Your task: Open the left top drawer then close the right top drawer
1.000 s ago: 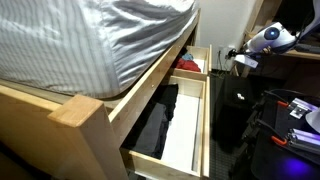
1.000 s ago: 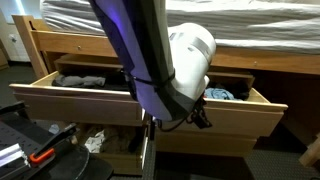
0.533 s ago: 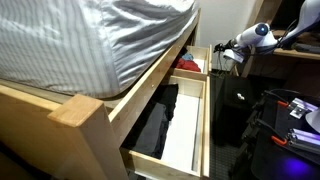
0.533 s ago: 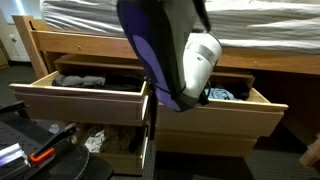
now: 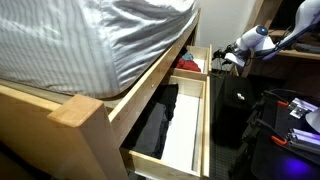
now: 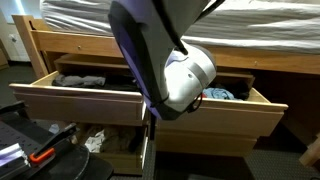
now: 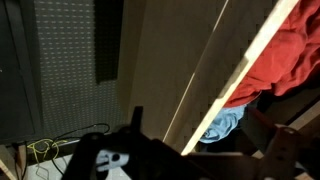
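Arm (image 6: 150, 50) masks much of the right top drawer (image 6: 250, 115) (jaws open).

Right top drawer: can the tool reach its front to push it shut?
Probably yes: the tool hangs just outside the front of the open drawer, and nothing shows between them.

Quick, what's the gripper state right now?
Gripper: fully open; it hangs by the right drawer.
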`<state>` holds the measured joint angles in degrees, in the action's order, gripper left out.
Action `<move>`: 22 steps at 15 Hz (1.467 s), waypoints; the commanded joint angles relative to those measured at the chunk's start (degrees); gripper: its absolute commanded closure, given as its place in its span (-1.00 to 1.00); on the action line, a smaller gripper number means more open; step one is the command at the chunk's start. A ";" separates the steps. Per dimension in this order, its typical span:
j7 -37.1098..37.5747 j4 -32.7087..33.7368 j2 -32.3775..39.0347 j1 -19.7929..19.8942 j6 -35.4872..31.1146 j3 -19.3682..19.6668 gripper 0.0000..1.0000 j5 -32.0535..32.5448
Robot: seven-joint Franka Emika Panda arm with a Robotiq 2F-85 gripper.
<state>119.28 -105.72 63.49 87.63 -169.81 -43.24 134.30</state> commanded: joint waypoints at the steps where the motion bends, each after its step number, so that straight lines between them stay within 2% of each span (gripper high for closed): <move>1: 0.09 0.03 -0.01 0.03 0.01 -0.11 -1.00 0.02; 3: 0.12 0.15 -0.01 0.07 0.01 -0.29 -1.00 0.02; 4: 0.55 -0.65 -1.28 -1.00 3.85 0.23 -1.00 -0.08; 5: -4.55 0.39 -1.10 -3.89 -3.49 4.17 -1.00 -5.51; 8: -14.32 -0.88 -2.61 -11.42 -6.86 12.79 -1.00 -17.84; 9: -9.90 0.50 -0.62 -6.20 -5.62 6.98 -1.00 -12.83; 10: -11.80 0.80 -1.67 -7.82 -6.72 8.63 -1.00 -15.47; 12: -12.05 0.78 -3.07 -9.80 -7.05 10.25 -1.00 -16.54; 16: -12.04 0.75 -3.37 -10.21 -7.16 10.61 -1.00 -16.55; 17: -13.27 0.25 -4.45 -11.04 -7.02 11.68 -1.00 -16.97; 19: -13.79 0.29 -5.28 -11.67 -4.81 12.08 -1.00 -15.59; 21: -12.60 1.61 -4.32 -10.38 -2.70 9.93 -1.00 -11.52; 22: -10.45 3.38 -2.48 -8.61 -1.39 7.23 -1.00 -6.98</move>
<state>106.35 -104.56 59.72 77.24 -175.42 -33.03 120.23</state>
